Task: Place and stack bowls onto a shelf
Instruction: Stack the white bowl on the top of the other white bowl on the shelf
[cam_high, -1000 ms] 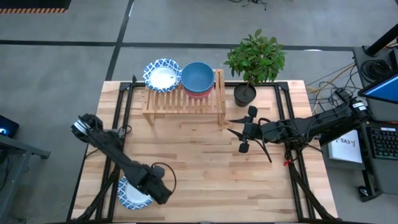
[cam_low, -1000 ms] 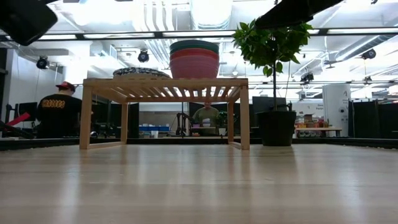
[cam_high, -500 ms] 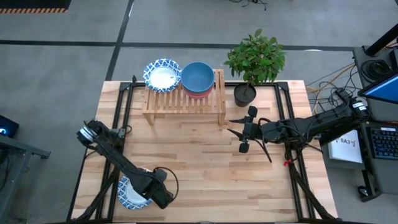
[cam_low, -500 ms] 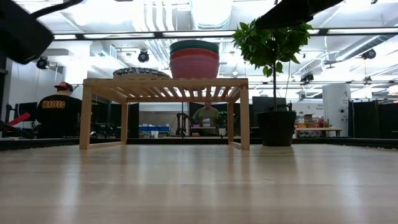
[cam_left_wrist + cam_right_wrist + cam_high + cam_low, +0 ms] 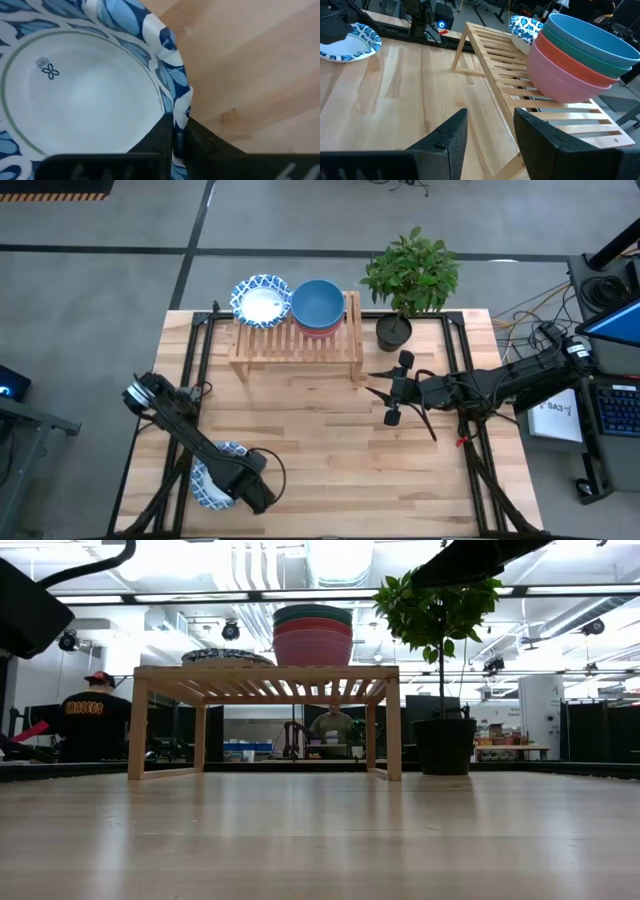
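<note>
A white bowl with a blue-and-white patterned rim (image 5: 214,476) (image 5: 75,90) (image 5: 349,42) sits near the table's near left corner. My left gripper (image 5: 242,483) (image 5: 175,131) is shut on it. The light-wood shelf (image 5: 297,338) (image 5: 265,682) (image 5: 520,75) stands at the far edge. It carries a second patterned bowl (image 5: 261,300) (image 5: 227,657) (image 5: 521,30) on its left. On its right is a stack of plain bowls with the blue one on top (image 5: 318,305) (image 5: 312,635) (image 5: 580,55). My right gripper (image 5: 382,392) (image 5: 490,125) hovers open, to the right of the shelf. My left gripper pinches the patterned bowl's rim (image 5: 176,107) on the side toward the table's right and near edges. One finger (image 5: 159,134) is inside the bowl and the other (image 5: 200,140) is outside. The fingers point almost straight down. Whether the bowl is clear of the table, I cannot tell.
A potted plant in a black pot (image 5: 395,330) (image 5: 445,745) stands just right of the shelf. Bare wooden tabletop (image 5: 320,440) lies between the held bowl and the shelf. People show in the room beyond the table (image 5: 92,720).
The left gripper has come down a little and closed on the patterned bowl's rim. The left arm's dark bulk has sunk lower in the low view. The right arm has kept still.
</note>
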Tool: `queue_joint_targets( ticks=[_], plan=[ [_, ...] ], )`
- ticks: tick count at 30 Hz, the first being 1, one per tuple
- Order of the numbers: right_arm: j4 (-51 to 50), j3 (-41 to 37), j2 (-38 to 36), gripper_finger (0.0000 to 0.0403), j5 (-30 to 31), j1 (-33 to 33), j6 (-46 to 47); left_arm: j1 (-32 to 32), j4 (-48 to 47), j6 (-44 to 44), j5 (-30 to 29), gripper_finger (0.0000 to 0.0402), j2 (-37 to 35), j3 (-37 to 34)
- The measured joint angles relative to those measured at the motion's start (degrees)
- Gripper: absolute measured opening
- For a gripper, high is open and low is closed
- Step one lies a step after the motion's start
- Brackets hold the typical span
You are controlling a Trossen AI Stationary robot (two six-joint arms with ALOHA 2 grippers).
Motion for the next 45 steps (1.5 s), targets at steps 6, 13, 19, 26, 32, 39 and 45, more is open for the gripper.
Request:
queue_joint_targets(
  ticks=[6, 13, 19, 26, 32, 39, 45],
  plan=[
    [-0.1, 0.0, 0.0, 0.015, 0.0, 0.0, -0.1, 0.0, 0.8, 8.9, 1.9, 0.0004, -2.1, 0.0],
    [-0.9, 0.0, 0.0, 0.015, 0.0, 0.0, -0.1, 0.1, 6.9, 28.7, -0.1, 0.0001, -6.9, 0.6],
    [-0.9, 0.0, 0.0, 0.015, 0.0, 0.0, -0.1, 1.4, -2.6, 36.5, -6.0, 0.0, -9.6, 5.9],
    [-0.9, 0.0, 0.0, 0.015, 0.0, 0.0, -0.1, 2.6, -17.3, 43.9, -16.6, 0.0, -9.7, 18.4],
    [-0.9, 0.0, 0.0, 0.015, 0.0, 0.0, -0.2, 3.0, -26.1, 49.6, -25.6, 0.0, -9.7, 28.2],
    [-1.2, 0.0, 0.0, 0.015, 0.0, 0.0, -0.3, 5.5, -31.2, 61.2, -35.0, 0.0, -10.4, 34.7],
    [-1.7, 0.0, 0.0, 0.015, 0.0, 0.0, -0.8, 12.0, -33.9, 75.3, -40.3, 0.0, -12.5, 34.1]
  ],
)
